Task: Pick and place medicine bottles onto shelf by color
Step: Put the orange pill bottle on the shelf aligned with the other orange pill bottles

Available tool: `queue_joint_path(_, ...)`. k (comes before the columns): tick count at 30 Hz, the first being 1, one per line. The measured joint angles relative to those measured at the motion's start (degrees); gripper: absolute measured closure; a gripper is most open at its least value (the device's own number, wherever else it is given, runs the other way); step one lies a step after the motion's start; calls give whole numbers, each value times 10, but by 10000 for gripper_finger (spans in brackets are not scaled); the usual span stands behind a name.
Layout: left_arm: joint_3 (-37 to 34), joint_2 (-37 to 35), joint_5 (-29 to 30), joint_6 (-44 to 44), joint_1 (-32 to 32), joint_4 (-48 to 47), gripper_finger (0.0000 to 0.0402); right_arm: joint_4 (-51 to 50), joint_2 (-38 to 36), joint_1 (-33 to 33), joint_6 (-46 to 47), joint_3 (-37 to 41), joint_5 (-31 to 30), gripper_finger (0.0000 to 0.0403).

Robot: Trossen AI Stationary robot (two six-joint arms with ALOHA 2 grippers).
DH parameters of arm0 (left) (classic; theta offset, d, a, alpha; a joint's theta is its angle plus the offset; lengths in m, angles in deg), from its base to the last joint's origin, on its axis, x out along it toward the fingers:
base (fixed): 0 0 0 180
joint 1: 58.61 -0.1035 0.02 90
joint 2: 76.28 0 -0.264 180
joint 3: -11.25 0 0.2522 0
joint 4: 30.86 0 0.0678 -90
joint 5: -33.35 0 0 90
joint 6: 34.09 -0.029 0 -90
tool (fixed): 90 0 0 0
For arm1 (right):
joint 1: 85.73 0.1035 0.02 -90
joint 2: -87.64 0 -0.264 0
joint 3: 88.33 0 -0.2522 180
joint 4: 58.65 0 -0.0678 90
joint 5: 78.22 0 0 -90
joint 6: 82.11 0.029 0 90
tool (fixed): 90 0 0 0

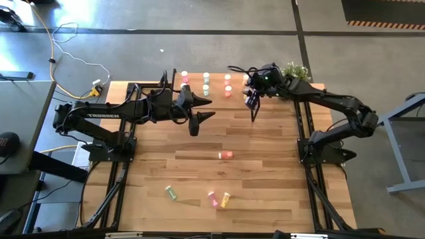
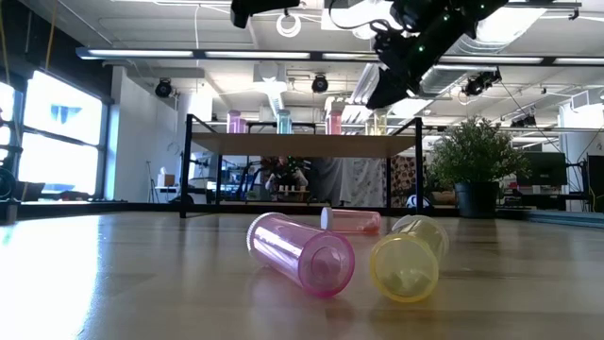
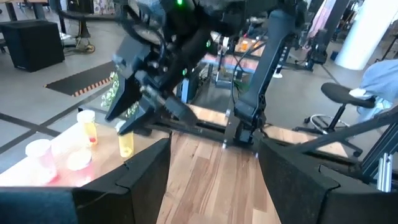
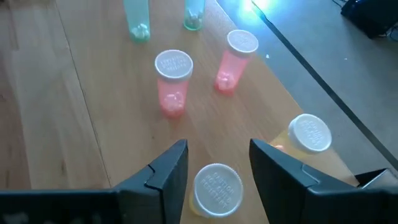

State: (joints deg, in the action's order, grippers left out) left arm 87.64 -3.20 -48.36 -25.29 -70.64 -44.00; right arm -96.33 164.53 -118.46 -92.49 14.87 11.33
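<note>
Tiny plastic medicine bottles, light and slick, prone to rolling when lying down; best pinched across the body below the cap. Three lying near the surface's front edge, a fourth mid-table, others upright along the shelf. Right gripper hovering at shelf's right end, parted around a yellow bottle, apparently clear of it. Left gripper mid-shelf, wide, empty.

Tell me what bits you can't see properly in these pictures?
- Low view: the lying pink bottle and yellow bottle partly hide a bottle behind them.
- Right wrist view: the cap hides most of the yellow bottle between the right gripper's fingers.
- High view: shelf bottles too small to count surely.
</note>
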Motion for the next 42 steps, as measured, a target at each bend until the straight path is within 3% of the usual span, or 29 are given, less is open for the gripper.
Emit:
queue_joint_path(9,0,0,1,78,6,-118,167,-77,0,24,2,-62,0,240)
queue_joint_path(20,0,0,40,209,61,-276,167,-221,0,71,93,-149,0,240)
queue_joint_path(28,0,0,43,255,106,-345,167,-295,0,128,221,-169,6,240)
queue_joint_path(37,0,0,22,253,138,-463,167,-314,0,233,453,-168,29,240)
queue_joint_path(42,0,0,21,239,153,-487,167,-318,0,292,479,-167,19,240)
